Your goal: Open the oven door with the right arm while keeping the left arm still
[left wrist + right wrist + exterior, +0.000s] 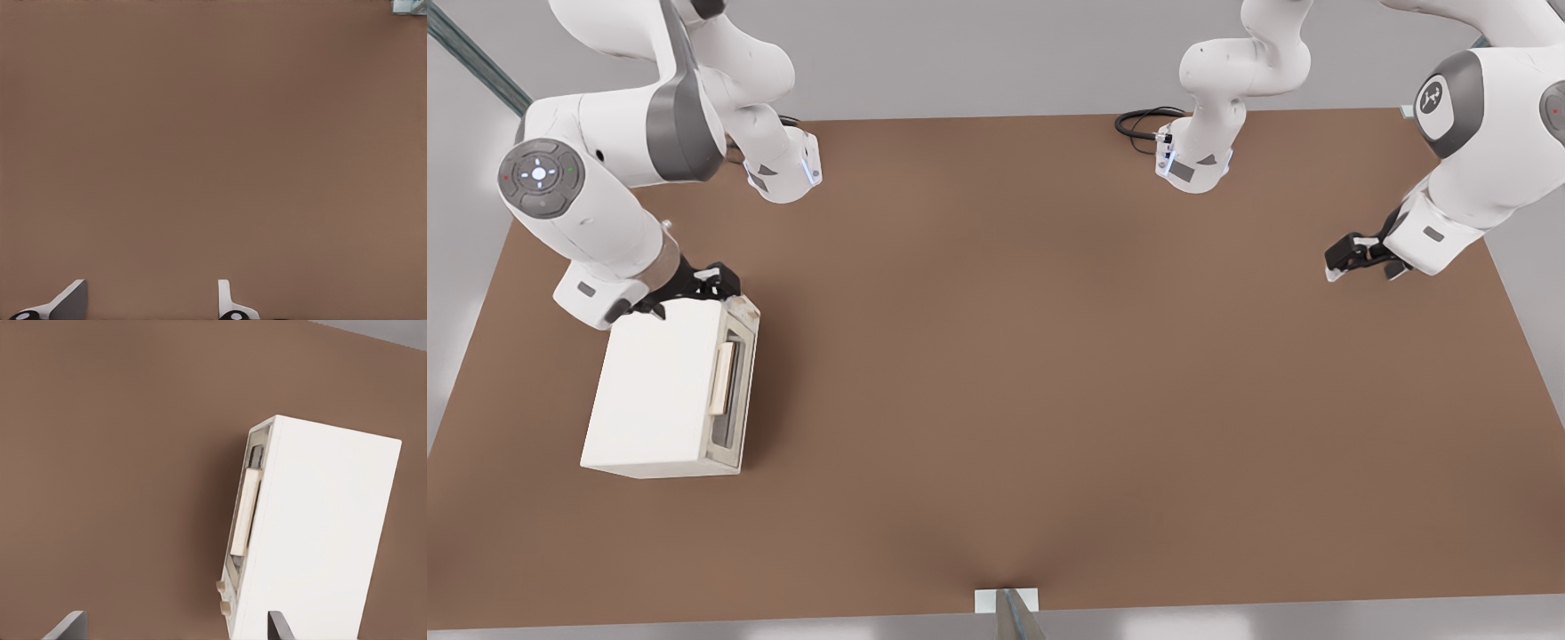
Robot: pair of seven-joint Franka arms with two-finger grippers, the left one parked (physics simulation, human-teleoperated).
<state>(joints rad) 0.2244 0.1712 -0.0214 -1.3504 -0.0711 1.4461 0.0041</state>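
From the front view you see the oven [660, 391] sitting on the brown table [1049, 356] toward the front view's left, its broad white face turned up toward the camera and the oven door [732, 384] on the side facing the front view's right. The door lies flush in its worn beige frame, with the pale tan handle [722, 379] running along the dark glass. Your right arm [596, 191] comes down from the upper left of that view, and the gripper [694, 286] sits at the oven's far end, just over the corner nearest the door frame; from here you cannot tell whether it touches the box. The front view hides the fingers behind the black gripper body, but the right wrist view gives you what you need: two finger tips [67, 627] show at the frame's edge set well apart, with nothing between them, so the pincer stands spread and empty. That same wrist view looks along the oven [327, 540] and shows you the door [245, 520] edge-on, the handle [245, 510] standing proud of the glass, and two small tan knobs [223, 597] at the end nearest the gripper, which the front view does not make out. The left wrist view offers you only bare table [213, 147] and none of the oven.
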